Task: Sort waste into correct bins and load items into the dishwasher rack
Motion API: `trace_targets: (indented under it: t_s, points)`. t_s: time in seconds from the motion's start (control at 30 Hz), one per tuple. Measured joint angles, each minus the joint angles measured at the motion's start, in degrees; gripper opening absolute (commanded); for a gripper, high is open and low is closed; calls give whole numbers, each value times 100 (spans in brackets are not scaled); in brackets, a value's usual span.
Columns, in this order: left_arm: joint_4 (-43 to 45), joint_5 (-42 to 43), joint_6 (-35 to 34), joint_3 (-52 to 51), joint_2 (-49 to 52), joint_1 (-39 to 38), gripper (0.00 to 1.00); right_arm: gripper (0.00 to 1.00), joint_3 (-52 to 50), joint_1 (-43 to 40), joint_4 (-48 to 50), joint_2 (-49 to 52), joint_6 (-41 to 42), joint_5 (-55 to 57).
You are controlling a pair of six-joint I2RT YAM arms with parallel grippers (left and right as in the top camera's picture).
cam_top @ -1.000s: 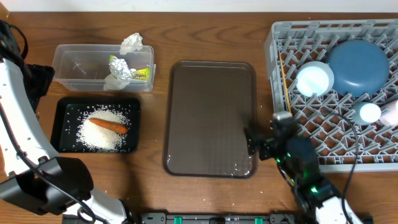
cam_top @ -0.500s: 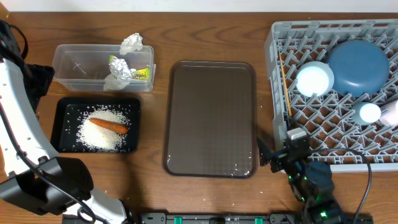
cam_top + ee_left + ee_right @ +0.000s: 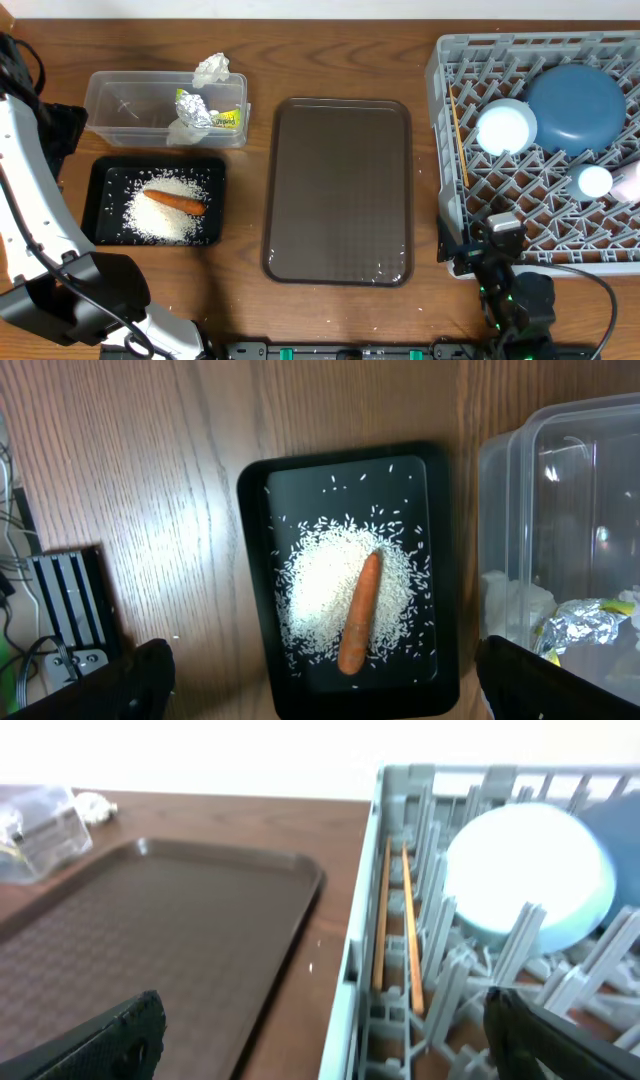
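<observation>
Overhead wood-grain table [image 3: 255, 60] under a brown tray [image 3: 338, 190], pale wall [image 3: 200, 755] behind; left fingers [image 3: 140, 680] and right fingers [image 3: 110, 1040] apart.

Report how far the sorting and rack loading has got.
Done: carrot and rice lie in the black tray; tissues and foil wrapper sit in the clear tub; blue plate, small bowl, white cup and chopsticks are in the rack. In hand: nothing; left gripper and right gripper are open. Left: nothing visible on the bare brown serving tray, so the job looks finished.
</observation>
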Motion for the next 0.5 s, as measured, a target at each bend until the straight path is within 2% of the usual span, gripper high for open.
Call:
trace_targets:
  t_s: [0.2, 0.5]
  points:
    - [-4, -2, 0, 0, 0, 0, 98, 99, 0, -162, 11, -616, 9, 9]
    - [0, 0, 0, 0, 0, 0, 98, 99, 0, -636, 2, -634, 31, 0]
